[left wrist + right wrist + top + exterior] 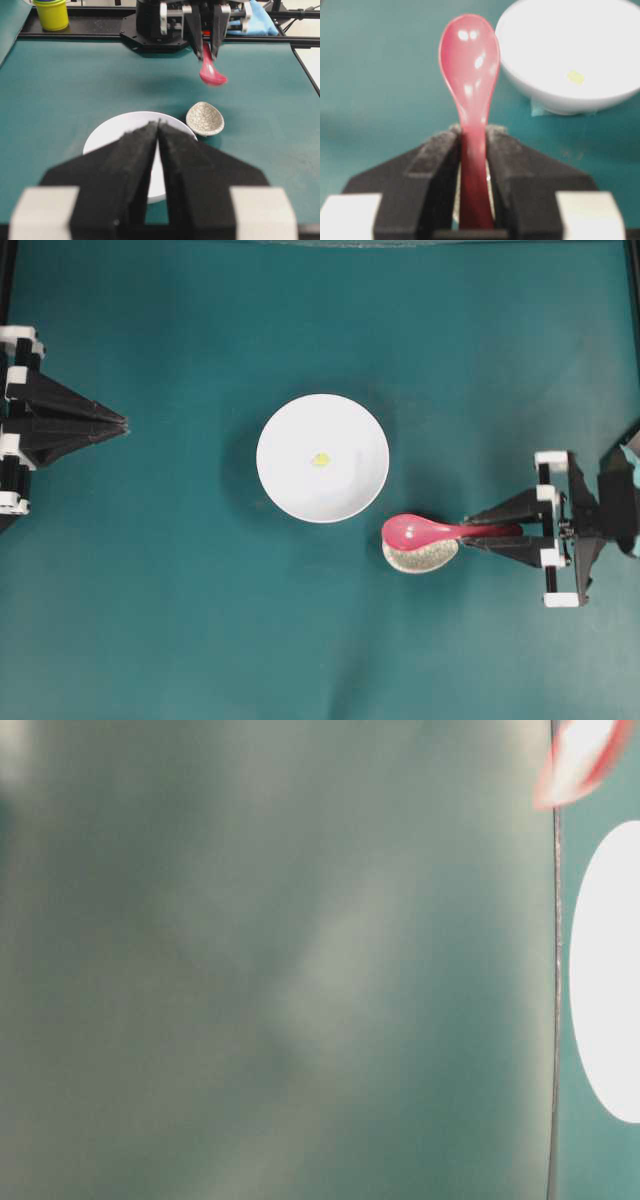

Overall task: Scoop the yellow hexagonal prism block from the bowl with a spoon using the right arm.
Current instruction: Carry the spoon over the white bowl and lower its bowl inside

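Spoon [471, 75] clamped in right end effector [472, 137] (bowl [570, 55] just beside).

The block [321, 459] lies in the bowl [290, 440]; the spoon [420, 531] hangs over the spoon rest [418, 558], just right of the bowl.

A teal surface [180, 620] fills the overhead view, evenly lit. In the left wrist view, a black rail [75, 30] borders its far edge, with a yellow tub [51, 14] and a blue cloth [260, 22] behind it.
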You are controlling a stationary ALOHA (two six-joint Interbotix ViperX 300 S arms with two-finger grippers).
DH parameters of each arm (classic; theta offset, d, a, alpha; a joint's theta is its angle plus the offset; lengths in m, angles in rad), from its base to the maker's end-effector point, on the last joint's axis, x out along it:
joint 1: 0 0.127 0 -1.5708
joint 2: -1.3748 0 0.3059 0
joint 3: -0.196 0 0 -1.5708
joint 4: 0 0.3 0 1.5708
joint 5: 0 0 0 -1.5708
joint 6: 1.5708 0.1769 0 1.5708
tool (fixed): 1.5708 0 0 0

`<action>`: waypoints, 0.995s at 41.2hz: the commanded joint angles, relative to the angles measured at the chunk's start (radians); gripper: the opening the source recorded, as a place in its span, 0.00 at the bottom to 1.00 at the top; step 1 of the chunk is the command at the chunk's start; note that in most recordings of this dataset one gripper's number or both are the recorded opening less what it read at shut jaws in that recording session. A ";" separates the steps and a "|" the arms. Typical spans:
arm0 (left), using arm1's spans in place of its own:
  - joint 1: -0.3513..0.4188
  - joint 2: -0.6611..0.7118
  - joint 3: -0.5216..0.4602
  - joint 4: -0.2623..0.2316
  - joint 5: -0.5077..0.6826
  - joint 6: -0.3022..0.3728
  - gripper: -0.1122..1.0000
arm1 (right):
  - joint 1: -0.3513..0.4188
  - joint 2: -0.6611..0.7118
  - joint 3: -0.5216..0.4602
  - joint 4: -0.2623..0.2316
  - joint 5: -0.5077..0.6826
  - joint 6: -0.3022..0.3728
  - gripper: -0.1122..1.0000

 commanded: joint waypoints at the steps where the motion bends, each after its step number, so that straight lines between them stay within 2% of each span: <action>1: 0.000 0.008 -0.028 0.002 -0.005 0.002 0.19 | -0.078 -0.097 -0.049 -0.002 0.121 -0.060 0.31; 9: 0.000 0.008 -0.028 0.002 -0.005 0.000 0.19 | -0.282 -0.209 -0.160 -0.002 0.443 -0.167 0.31; 17: 0.000 0.008 -0.028 0.000 -0.005 0.000 0.19 | -0.482 -0.219 -0.272 -0.002 0.719 -0.183 0.31; 24: 0.000 0.008 -0.028 0.002 -0.005 -0.002 0.19 | -0.627 -0.196 -0.336 -0.003 0.894 -0.181 0.31; 30: 0.000 0.008 -0.028 0.002 -0.005 -0.002 0.19 | -0.673 -0.173 -0.373 -0.003 0.948 -0.181 0.31; 41: 0.000 0.008 -0.028 0.002 0.003 -0.011 0.19 | -0.678 -0.124 -0.413 -0.005 0.953 -0.183 0.31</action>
